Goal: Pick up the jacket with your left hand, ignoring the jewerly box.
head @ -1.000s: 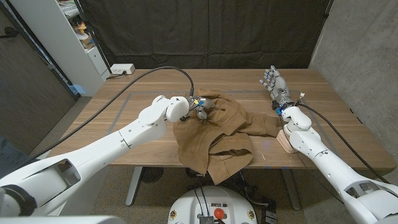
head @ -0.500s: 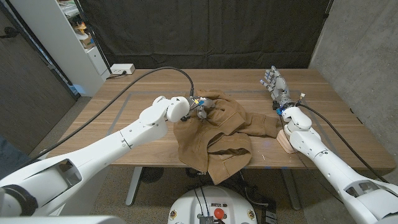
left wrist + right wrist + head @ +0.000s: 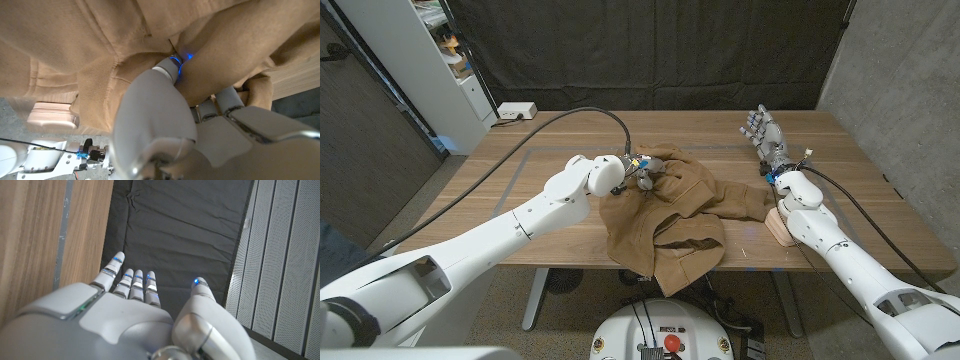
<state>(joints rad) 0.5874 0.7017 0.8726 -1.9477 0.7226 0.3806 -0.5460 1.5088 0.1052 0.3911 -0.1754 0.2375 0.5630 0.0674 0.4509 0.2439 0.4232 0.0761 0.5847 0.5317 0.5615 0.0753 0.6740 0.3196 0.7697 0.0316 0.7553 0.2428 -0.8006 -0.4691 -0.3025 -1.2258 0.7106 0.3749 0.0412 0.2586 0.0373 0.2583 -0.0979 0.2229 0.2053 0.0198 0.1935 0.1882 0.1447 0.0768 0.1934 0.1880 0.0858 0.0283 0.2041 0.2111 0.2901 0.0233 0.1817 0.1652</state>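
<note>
My left hand is on the brown jacket, up at its far top part. In my left wrist view, my fingers push into a fold of the cloth, and I think they are pinching it. The jacket lies in a heap in the middle of the worktop, and its low end hangs over the near edge.

My right hand is up in the air at the far right side, with its fingers apart and nothing in it.

The pale jewelry box sits by my right arm, just beside the jacket's sleeve. I cannot tell if the sleeve touches it.

To do this well, I should squeeze a thick bunch of cloth, not just a thin bit, so it does not slip out. Then I should lift slowly and straight up. The jacket is floppy and will hang down long. I should watch that the sleeve does not drag the box along.
</note>
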